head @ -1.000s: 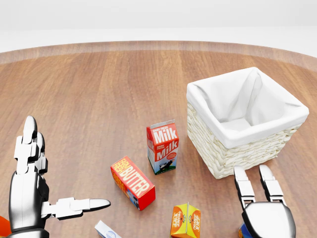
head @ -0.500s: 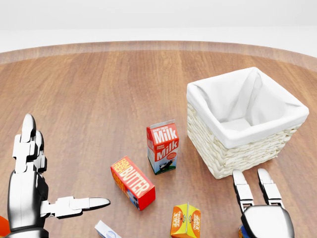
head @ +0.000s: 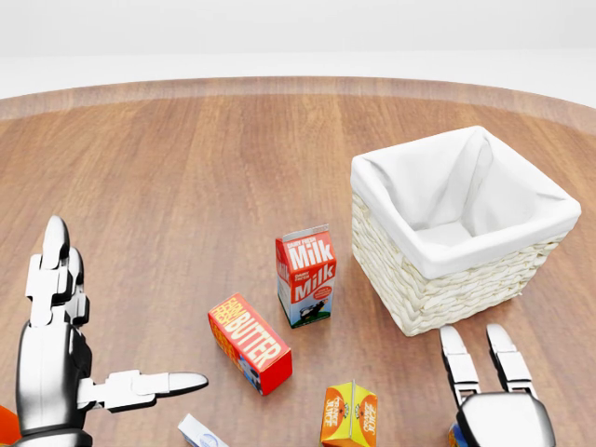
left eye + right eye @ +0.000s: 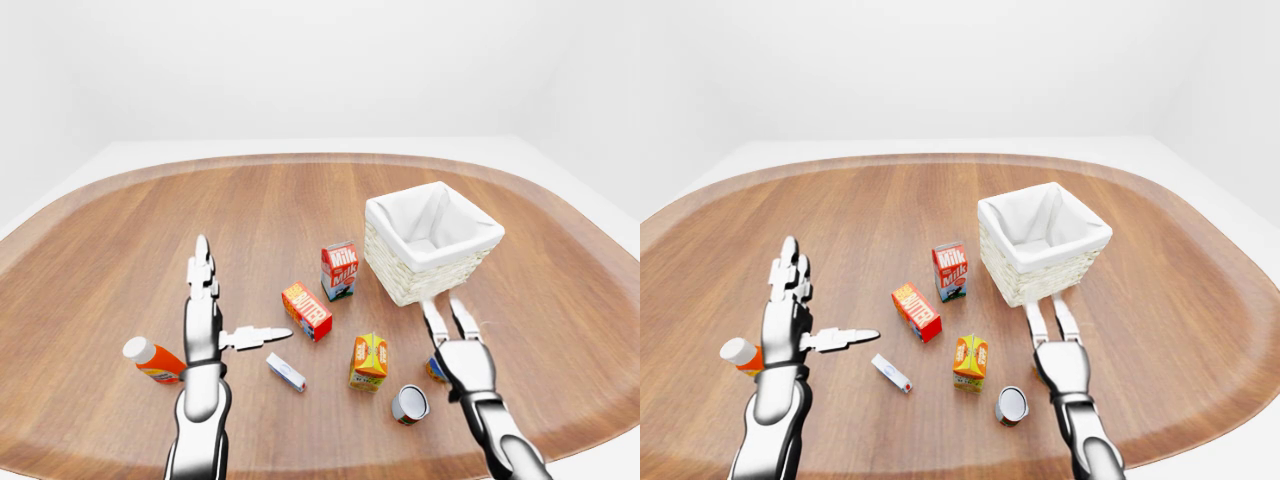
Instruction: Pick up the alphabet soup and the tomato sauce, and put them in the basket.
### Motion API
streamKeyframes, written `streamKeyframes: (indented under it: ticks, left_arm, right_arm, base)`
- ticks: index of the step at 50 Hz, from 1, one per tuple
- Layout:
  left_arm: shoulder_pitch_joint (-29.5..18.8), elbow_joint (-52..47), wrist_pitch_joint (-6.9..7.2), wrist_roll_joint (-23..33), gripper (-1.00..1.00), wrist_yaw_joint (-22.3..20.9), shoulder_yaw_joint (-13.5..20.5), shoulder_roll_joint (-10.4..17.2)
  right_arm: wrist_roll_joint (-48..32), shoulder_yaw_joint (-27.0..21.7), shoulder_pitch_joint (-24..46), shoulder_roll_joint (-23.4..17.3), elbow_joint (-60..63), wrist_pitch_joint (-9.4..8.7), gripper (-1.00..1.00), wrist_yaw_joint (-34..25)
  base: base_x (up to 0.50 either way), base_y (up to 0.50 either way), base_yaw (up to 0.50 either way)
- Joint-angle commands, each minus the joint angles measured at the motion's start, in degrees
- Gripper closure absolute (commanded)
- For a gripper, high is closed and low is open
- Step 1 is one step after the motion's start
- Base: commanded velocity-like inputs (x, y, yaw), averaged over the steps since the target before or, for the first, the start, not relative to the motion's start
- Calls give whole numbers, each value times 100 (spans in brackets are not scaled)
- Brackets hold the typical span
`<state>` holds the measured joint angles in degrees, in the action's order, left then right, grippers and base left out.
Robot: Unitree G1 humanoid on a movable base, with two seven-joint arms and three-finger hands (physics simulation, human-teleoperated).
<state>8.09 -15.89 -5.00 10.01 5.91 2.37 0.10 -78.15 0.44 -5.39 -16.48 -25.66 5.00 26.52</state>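
A can with a blue and orange label (image 4: 433,370) stands at the lower right, mostly hidden under my right hand (image 4: 444,316). That hand is open, its fingers stretched toward the basket (image 4: 402,277) just above it and holding nothing. A second can (image 4: 410,403) stands upright, silvery end showing, to the lower left of that hand. The wicker basket has a white cloth lining with nothing inside. My left hand (image 4: 232,300) is open at the left, fingers pointing up and thumb out to the right, with nothing in it.
A milk carton (image 3: 305,276) stands left of the basket, with a butter box (image 3: 249,342) lying below it. An orange juice carton (image 4: 369,361), a small white and blue box (image 4: 286,372) and an orange bottle with a white cap (image 4: 151,359) lie lower on the wooden table (image 4: 120,240).
In the head view my right hand has slid slightly toward the bottom edge. The left hand and all the objects have stayed put.
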Motion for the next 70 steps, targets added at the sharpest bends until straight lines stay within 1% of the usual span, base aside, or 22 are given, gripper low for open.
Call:
streamKeyframes:
  ticks: [1,20,35,70]
  left_arm:
    - [-11,-6,0,-5,-100,14,8,0]
    - [-29,-70,0,-16,-100,15,15,-1]
    - [-41,85,0,-28,-100,23,35,12]
    - [-13,-56,0,-10,-100,7,10,-1]
  right_arm:
    - [0,14,95,-57,-269,0,-100,178]
    - [17,93,257,-94,-621,0,-100,326]
    - [-25,220,438,-109,-1084,0,-100,348]
    - [-3,305,530,-138,-1346,0,-100,348]
  base:
    - [0,0,0]
    - [0,0,0]
    - [0,0,0]
    - [0,0,0]
